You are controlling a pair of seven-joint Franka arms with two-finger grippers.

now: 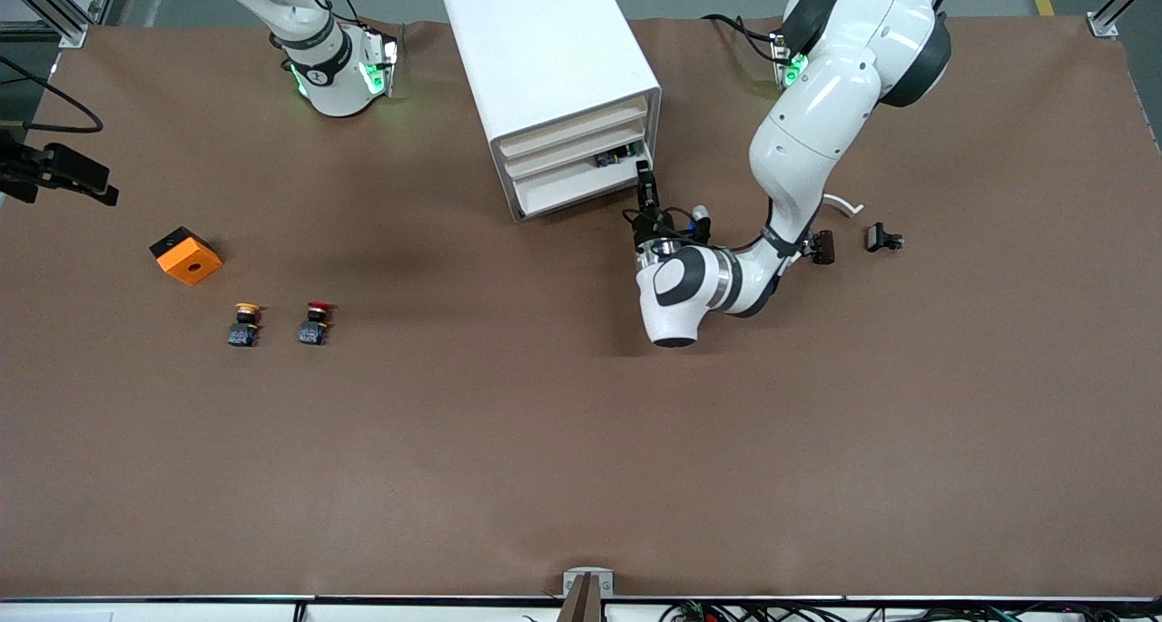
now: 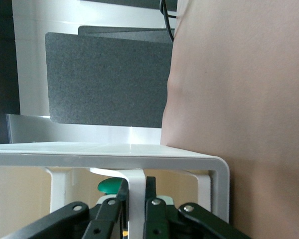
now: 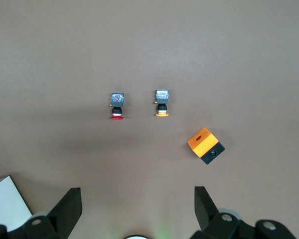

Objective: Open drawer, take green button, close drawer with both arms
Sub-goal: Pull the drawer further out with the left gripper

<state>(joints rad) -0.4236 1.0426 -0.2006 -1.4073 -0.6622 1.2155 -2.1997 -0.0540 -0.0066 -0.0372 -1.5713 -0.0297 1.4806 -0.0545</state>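
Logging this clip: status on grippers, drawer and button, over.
Left gripper shut on drawer handle at cabinet. Right gripper open, waiting above table. Green button in drawer. Nothing in the way.

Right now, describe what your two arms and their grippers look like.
Both arms are glossy white with black joint rings. The left arm has a silver wrist band, black cables and green lights. The right arm glows green too. The left gripper and right gripper are black, two-fingered.

A robotics lab. Two white Franka arms [image 1: 808, 141] stand at a table under brown covering [image 1: 545, 440], framed by aluminium profile posts [image 1: 54, 4]. Grey partition panels [image 2: 109, 79] stand around it.
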